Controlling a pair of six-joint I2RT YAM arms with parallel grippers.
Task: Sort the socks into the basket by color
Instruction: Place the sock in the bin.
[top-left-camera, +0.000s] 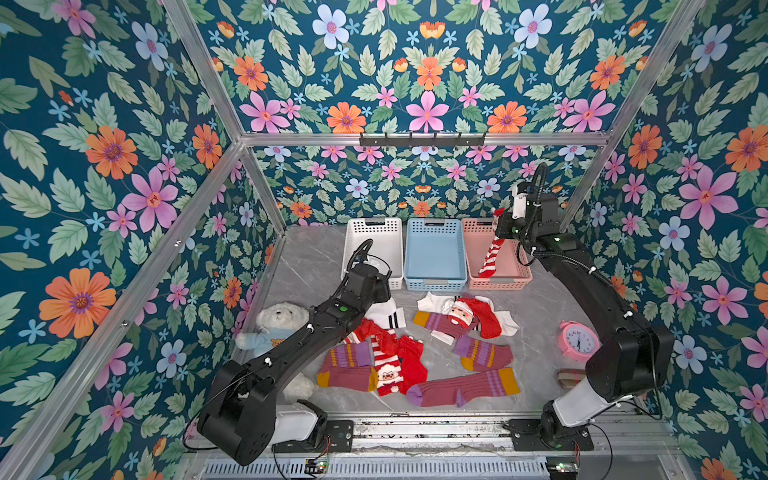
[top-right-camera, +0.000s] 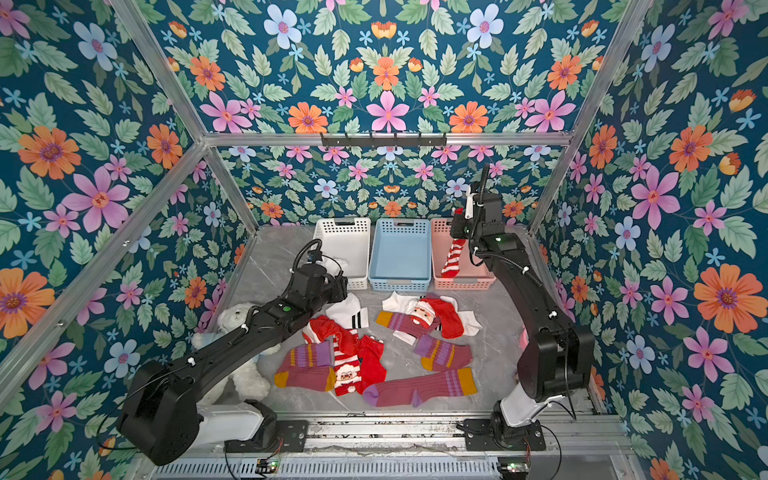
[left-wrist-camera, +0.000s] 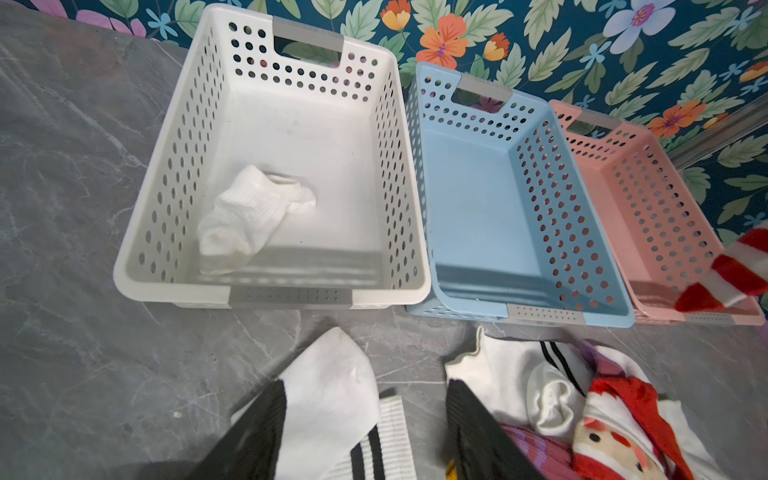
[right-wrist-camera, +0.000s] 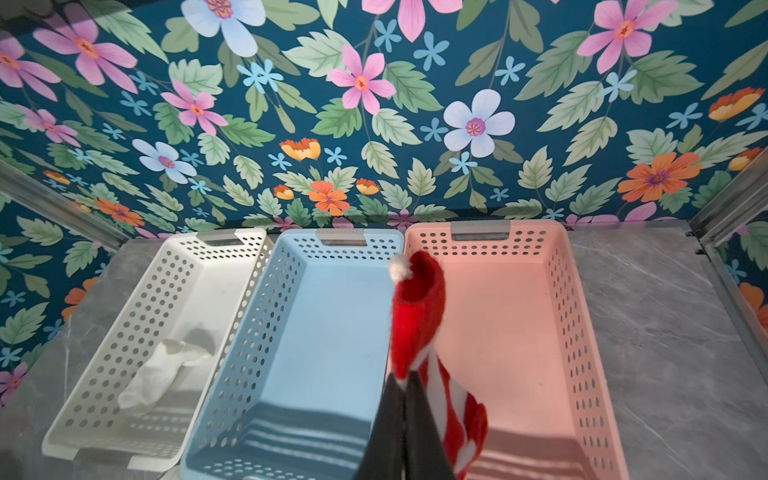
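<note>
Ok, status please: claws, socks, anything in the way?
Right claw shut on red striped sock, dangling over pink basket. Left claw open over white striped sock. Nothing blocking.

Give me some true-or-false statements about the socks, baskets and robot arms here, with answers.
The right gripper holds a red-and-white striped sock over the pink basket. True.
The blue basket holds two socks. False: it is empty.
A white sock lies in the white basket. True.
The left gripper is shut on a maroon sock. False: it is open, over a black-striped sock.
</note>
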